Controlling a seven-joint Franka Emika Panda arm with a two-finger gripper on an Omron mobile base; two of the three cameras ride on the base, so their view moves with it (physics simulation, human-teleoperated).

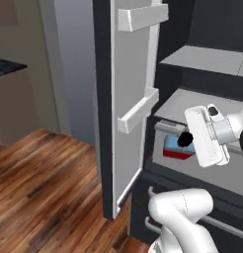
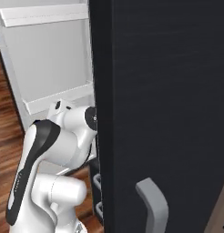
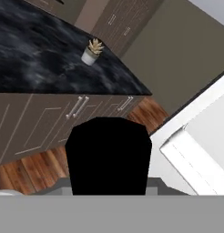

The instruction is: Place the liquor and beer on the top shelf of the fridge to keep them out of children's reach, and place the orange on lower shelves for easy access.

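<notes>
From the left base view, the fridge stands open, its white door swung out over the wooden floor with two white bins on its inner face. Inside, pale-grey shelves step up to the right; the upper one visible is bare where it shows. The gripper points sideways in front of the fridge, and the liquor bottle lies on its side between the fingers, red body and pale-blue end held in the air, black cap toward the hand. The jaws stand narrow, closed on that bottle.

From the right base view, a dark fridge door with a curved grey handle blocks most of the interior. The white arm bends in behind its edge, beside the white door bins.

In the hand view, the bottle's black cap sits close before the lens. Beyond it lie a dark stone counter with a small potted plant, brown cabinets below, and the white fridge door at right.
</notes>
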